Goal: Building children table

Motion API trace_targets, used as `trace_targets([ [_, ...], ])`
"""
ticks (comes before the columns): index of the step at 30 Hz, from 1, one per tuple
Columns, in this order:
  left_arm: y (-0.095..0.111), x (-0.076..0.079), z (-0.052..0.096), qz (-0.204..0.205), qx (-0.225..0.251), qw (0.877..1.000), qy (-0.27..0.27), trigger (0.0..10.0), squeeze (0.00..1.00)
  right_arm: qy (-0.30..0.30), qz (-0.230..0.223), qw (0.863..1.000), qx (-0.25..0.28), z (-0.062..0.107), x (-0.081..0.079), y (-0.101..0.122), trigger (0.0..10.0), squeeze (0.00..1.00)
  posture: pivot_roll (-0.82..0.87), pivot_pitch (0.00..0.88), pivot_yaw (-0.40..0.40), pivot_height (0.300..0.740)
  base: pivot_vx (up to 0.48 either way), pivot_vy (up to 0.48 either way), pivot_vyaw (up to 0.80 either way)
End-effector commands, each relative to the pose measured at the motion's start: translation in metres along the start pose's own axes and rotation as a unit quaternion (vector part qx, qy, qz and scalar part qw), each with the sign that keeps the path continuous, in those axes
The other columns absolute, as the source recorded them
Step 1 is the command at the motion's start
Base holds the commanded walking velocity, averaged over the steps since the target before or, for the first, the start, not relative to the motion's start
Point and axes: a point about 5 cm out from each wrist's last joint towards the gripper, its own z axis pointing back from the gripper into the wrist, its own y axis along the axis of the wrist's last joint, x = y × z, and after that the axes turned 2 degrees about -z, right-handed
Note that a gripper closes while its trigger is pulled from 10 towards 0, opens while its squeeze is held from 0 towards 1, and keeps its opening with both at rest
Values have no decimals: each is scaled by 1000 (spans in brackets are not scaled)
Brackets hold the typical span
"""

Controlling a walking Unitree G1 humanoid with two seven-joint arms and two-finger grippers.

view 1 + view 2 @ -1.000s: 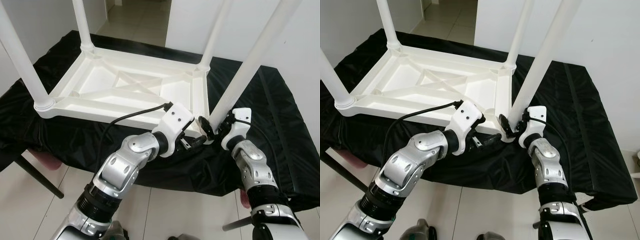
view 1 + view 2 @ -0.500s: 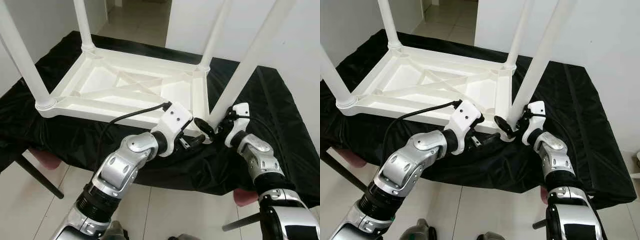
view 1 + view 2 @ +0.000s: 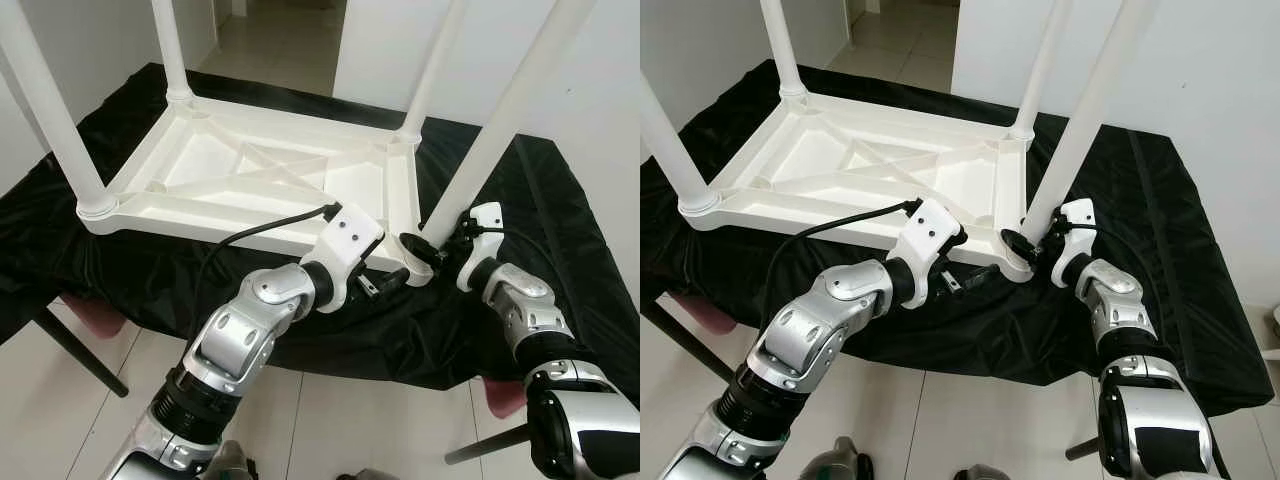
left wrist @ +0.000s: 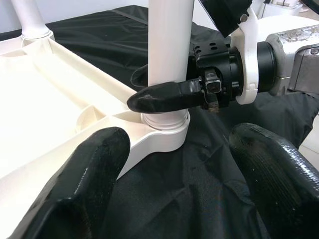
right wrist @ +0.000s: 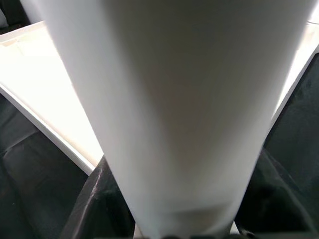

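Note:
The white children's table (image 3: 250, 165) lies upside down on a black cloth, its legs pointing up. The near-right leg (image 3: 500, 130) stands in the corner socket (image 4: 164, 132). My right gripper (image 3: 425, 255) is shut on the base of that leg, one black finger (image 4: 164, 95) across its front and the other behind it. In the right wrist view the leg (image 5: 189, 99) runs between the two fingers. My left gripper (image 3: 385, 283) sits low at the table's front edge, just left of that corner. It is open, with only cloth between its fingers (image 4: 99, 164).
Three other legs stand at the near left (image 3: 50, 110), far left (image 3: 170, 50) and far right (image 3: 435, 60). The black cloth (image 3: 540, 200) ends just in front of my arms, above the tile floor (image 3: 330, 420). A pink object (image 3: 90, 315) sits under the left side. A white wall (image 3: 600, 120) rises on the right.
My right forearm has swung out to the right while its gripper stays at the base of the leg. The left arm has held still. The camera has shifted slightly.

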Motion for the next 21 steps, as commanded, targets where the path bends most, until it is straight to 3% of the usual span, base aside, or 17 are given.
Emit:
trace_targets([
  [1,1,2,-1,-1,0,1000,-5,10000,0,1,-23,1000,-14,6,-2,-13,0,0,54,16,-62,740,0,0,0],
  [3,1,2,-1,-1,0,1000,-5,10000,0,2,-25,1000,-9,5,-3,-13,0,0,54,16,-62,740,0,0,0],
  [4,1,3,-1,-1,0,1000,-6,10000,0,-7,-29,1000,-5,4,-4,-12,10000,0,52,18,-63,740,0,0,0],
  [21,-1,6,-1,3,-2,1000,-11,10000,0,-109,-19,993,35,-6,-25,-10,10000,0,48,16,-58,740,0,0,0],
])
